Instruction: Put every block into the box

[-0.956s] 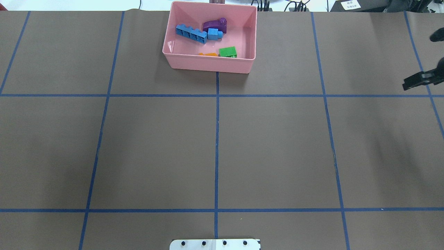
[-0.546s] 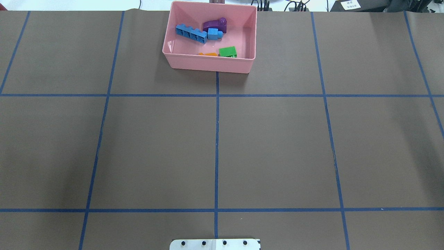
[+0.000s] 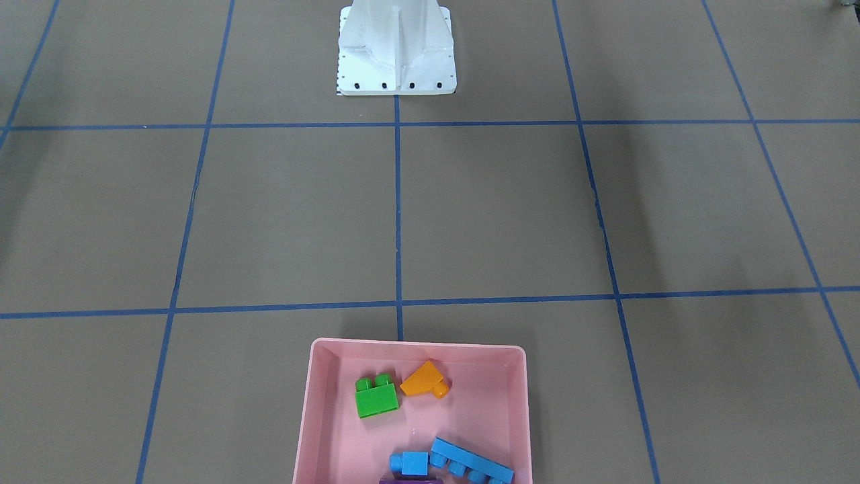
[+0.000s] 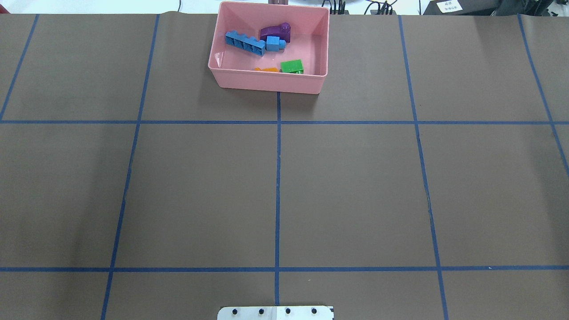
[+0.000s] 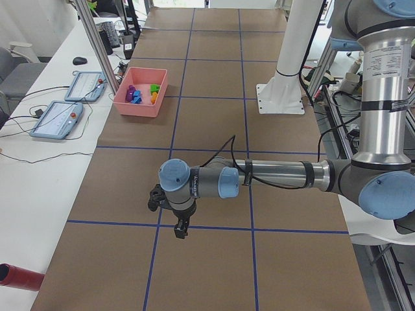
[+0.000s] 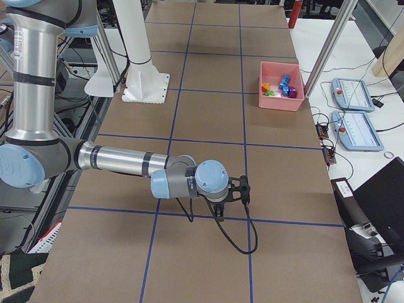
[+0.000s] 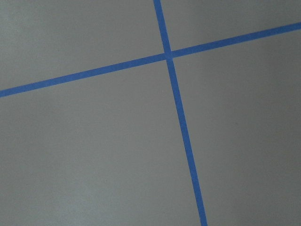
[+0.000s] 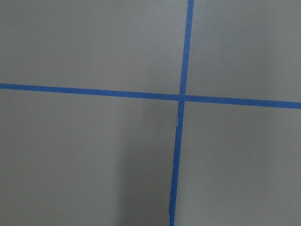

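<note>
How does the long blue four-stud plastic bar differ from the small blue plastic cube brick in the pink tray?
The long blue four-stud plastic bar is much longer than the small blue plastic cube brick. The bar carries a row of four studs, while the cube shows one. The bar and the cube are the same light blue. Both are studded blue bricks lying next to each other inside the pink plastic tray.

The overhead camera looks forward and down on the bench (image 4: 355, 178), with the pink box (image 4: 266, 82) at 12 o'clock. The one opposite faces back, box at 6 o'clock. Two end cameras look along the bench from farther off. Both wrist cameras sit close over blue tape crossings (image 7: 168, 55).
</note>
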You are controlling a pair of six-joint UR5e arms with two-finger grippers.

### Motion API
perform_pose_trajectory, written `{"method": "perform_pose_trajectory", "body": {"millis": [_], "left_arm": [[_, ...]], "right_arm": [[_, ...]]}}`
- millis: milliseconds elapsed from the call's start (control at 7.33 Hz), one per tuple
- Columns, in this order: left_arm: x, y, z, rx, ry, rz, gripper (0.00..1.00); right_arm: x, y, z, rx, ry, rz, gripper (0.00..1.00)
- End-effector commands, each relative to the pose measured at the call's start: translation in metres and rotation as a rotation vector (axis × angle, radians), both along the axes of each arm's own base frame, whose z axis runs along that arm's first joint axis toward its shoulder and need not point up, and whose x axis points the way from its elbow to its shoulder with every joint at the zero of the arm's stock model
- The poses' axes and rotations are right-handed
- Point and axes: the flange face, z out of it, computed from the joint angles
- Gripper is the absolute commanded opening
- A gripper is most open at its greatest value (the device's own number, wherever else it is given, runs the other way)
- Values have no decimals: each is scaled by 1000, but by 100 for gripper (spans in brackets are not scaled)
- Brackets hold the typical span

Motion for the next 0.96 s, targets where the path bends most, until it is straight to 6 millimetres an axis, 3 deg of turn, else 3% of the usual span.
{"method": "perform_pose_trajectory", "body": {"millis": [0,137,273,819], "left_arm": [[-2,-4,-4,9,1,-6,100],[-2,-6,-5,10,1,-6,100],[-2,-9,-6,12,1,-6,100],[-2,-5,29,-22,2,-10,100]], "right_arm": [[3,7,-38,-62,31,-35,100],[10,14,-51,-54,114,-102,100],[33,29,-34,-37,172,-142,100],[22,30,-5,-73,162,-176,100]]}}
